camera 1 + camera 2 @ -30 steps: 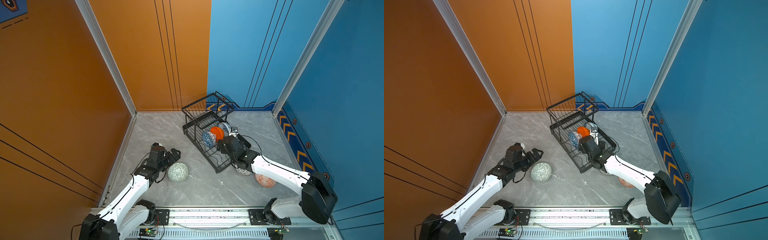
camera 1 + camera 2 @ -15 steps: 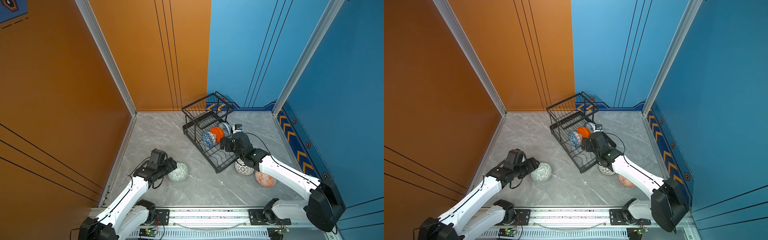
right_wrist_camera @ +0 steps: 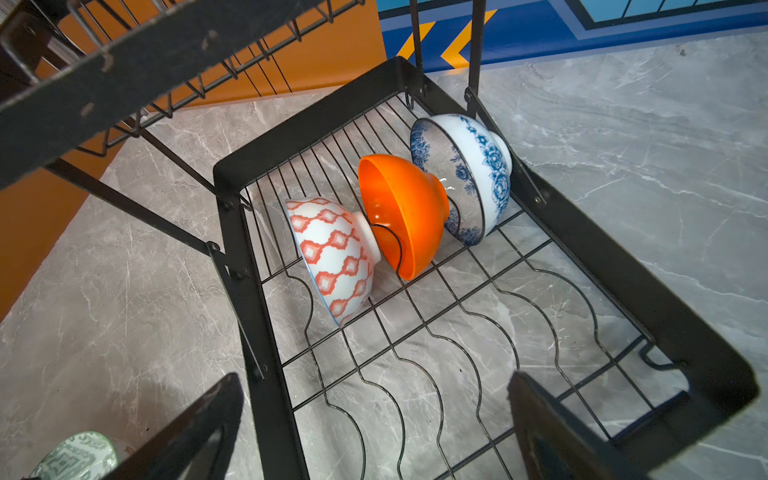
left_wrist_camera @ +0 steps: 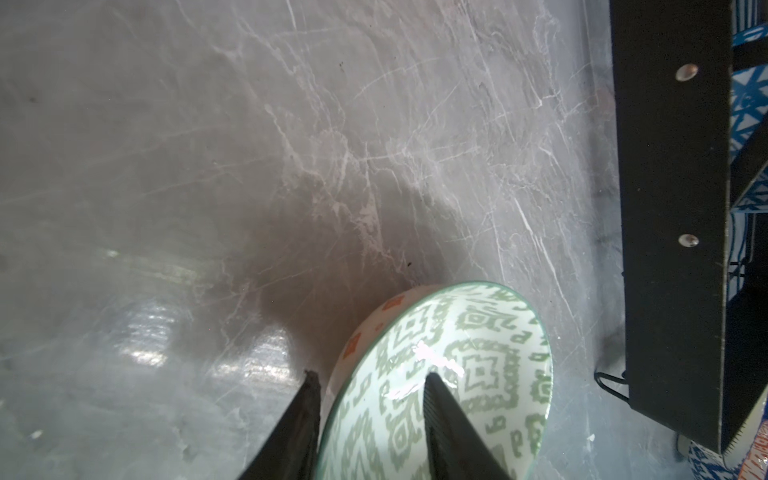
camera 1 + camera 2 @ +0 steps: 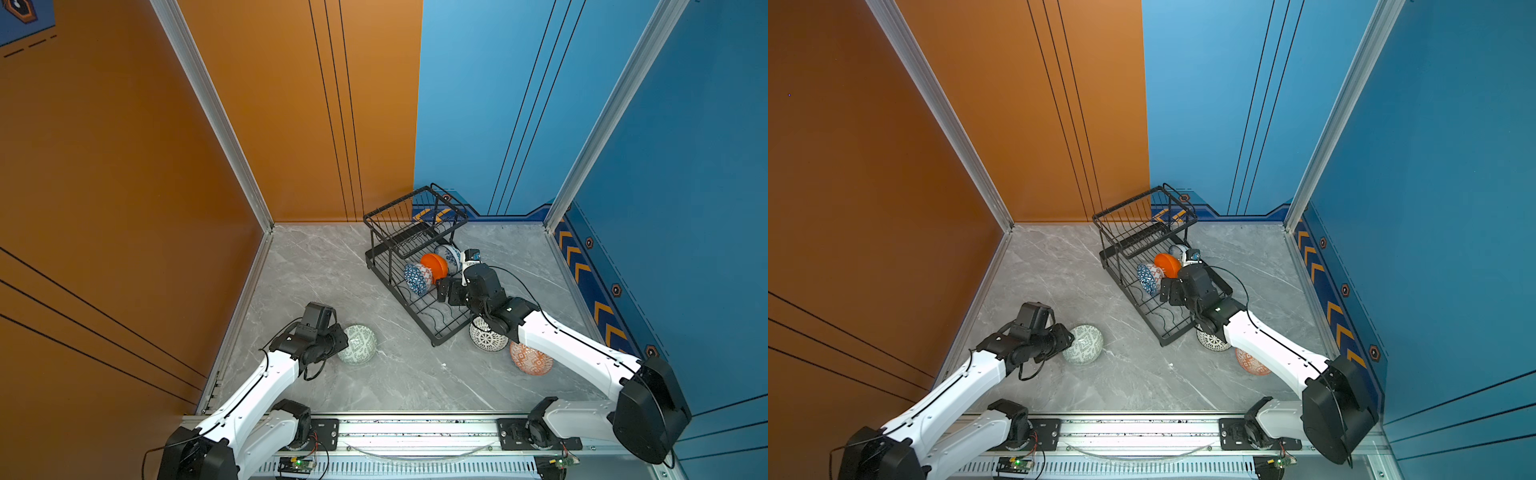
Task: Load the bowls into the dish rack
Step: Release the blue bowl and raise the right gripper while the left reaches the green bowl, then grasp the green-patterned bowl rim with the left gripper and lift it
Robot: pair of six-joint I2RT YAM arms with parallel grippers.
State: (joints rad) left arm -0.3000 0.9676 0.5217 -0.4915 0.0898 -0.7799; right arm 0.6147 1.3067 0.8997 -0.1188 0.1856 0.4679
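1. The step in hand, as I judge it, is picking up the pale green bowl [image 5: 358, 350]. It sits on the grey marbled worktop [image 5: 316, 270], lower left of centre in both top views and well apart from the dish rack [image 3: 262, 332].
2. The left end effector [image 4: 370, 376] straddles the bowl's rim at the bottom centre of the left wrist view. One finger [image 4: 303, 415] is outside the wall and the other is inside, with the jaws part-way in. I cannot tell whether they are pinching the wall yet.
3. To do it well, seat the wall deep between the pads, grip square to the rim and lift slowly. The wall is curved and slick, so a shallow grip could let the bowl swing or slip.
4. The right end effector [image 5: 446, 291] is wide open and empty above the rack's lower tier, right of centre. It should keep clear of the free slots.
5. Three bowls stand on edge in the wavy wires at the upper end of the rack: the white-blue floral bowl [image 3: 478, 174], the orange bowl [image 3: 403, 212] and the blue triangle bowl [image 5: 417, 279]. The next free slot is just beside the blue triangle bowl.
6. The white bowl with black lattice [image 5: 486, 338] and the red-orange patterned bowl [image 5: 530, 359] rest on the worktop at the rack's lower right corner, partly under the right arm.
7. The bowls are round, footed and glossy with bright highlights, and they look glazed. The rack is thin black wire with flat, matte, scuffed frame bars. The worktop is smooth and faintly reflective.
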